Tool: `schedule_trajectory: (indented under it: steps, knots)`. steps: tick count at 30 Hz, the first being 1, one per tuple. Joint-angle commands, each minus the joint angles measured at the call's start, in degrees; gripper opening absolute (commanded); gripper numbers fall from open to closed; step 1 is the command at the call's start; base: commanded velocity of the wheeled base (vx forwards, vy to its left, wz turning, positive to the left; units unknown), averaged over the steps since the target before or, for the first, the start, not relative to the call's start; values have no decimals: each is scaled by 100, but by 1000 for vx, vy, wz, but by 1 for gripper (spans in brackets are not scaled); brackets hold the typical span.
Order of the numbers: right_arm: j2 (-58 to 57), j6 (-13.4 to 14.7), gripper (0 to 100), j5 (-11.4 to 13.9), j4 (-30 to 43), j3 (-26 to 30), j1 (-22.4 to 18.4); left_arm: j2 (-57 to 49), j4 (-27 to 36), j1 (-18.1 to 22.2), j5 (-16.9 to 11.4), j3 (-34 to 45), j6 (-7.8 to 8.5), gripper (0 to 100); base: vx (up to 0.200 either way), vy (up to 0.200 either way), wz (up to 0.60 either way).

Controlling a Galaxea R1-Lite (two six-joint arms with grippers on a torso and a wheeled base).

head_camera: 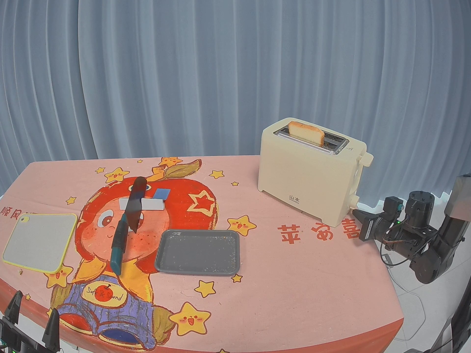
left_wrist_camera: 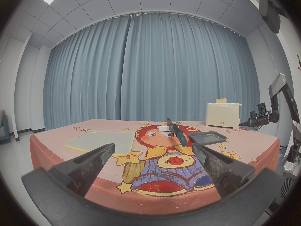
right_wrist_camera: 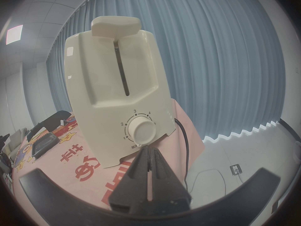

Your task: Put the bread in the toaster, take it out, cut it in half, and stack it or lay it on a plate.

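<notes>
Bread slice [head_camera: 306,133], golden-crusted, stands up out of a slot of the cream plastic toaster [head_camera: 309,182]; right gripper [right_wrist_camera: 150,151], fingers pressed together, sits just beside its dial end; left gripper [left_wrist_camera: 152,149] spread wide, holding nothing

The pink surface [head_camera: 304,280] carries one cream two-slot toaster [head_camera: 311,172], one toasted bread slice [head_camera: 306,133], one dark grey rectangular tray [head_camera: 198,252], one white yellow-rimmed cutting board [head_camera: 39,241], one teal-handled black knife [head_camera: 125,224] and two small flat blocks: one white block [head_camera: 152,204], one blue block [head_camera: 161,193].
</notes>
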Motion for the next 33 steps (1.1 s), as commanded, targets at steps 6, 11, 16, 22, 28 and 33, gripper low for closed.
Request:
schedule_trajectory:
  steps: [6,11,16,22,28,33]
  knots:
    - [-36,-1,0,10,-6,7,24,9,-2,1,2,101,-8,100,0,0,0]
    - [-71,-1,0,10,-6,16,33,9,-2,1,2,101,0,100,0,0,0]
    - [-63,-1,0,10,-6,33,59,9,-2,1,2,101,0,100,0,0,0]
    - [-98,-1,0,1,-6,42,103,9,-2,1,2,101,0,100,0,0,0]
    - [-98,-1,0,1,-6,42,103,9,-2,1,2,101,0,100,0,0,0]
    - [-168,-1,0,1,-6,51,103,9,-2,1,2,101,0,100,0,0,0]
